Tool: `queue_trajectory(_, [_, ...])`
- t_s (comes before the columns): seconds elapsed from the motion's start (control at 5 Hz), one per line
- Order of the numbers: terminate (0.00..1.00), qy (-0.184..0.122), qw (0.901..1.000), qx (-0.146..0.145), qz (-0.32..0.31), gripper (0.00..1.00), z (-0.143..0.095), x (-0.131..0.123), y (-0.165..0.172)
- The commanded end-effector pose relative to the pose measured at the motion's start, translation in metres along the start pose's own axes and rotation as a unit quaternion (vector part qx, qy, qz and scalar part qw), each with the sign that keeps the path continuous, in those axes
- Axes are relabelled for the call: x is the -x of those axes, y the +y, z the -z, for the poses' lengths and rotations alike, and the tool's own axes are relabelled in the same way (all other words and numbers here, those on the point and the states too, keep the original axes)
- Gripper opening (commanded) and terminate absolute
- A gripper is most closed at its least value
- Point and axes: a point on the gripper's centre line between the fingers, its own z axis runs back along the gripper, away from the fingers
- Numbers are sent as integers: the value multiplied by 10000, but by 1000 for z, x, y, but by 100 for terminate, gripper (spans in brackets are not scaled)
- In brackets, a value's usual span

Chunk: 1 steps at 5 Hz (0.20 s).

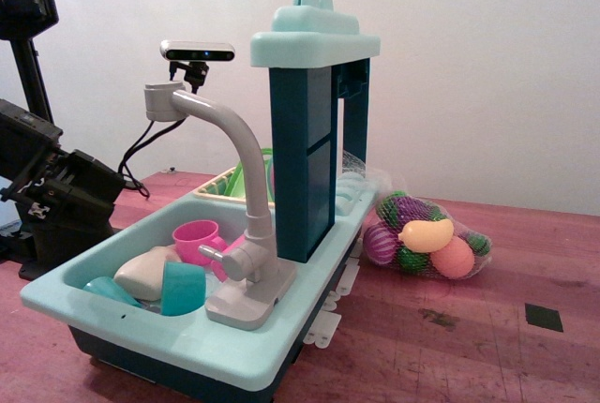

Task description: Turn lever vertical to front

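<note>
The grey toy faucet (246, 272) stands on the right rim of the teal toy sink (56, 302). Its lever (214, 254) is a short light-grey stub that sticks out sideways from the rounded knuckle, pointing left over the basin. The tall curved spout (234, 141) rises above it. My gripper (89, 192) is a dark mass at the left edge, outside the sink and well apart from the lever. Its fingers do not show clearly, so I cannot tell how the jaws stand.
In the basin lie a pink cup (195, 237), a teal cup (183, 288) and a beige piece (143, 272). A dark blue column with a teal top (314, 42) stands behind the faucet. A net bag of toy fruit (427, 237) lies to the right. A camera (197, 50) sits behind.
</note>
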Motion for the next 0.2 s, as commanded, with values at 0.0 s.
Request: queue_trajectory(0.0, [100, -43, 9998, 131, -155, 100, -5, -8, 2])
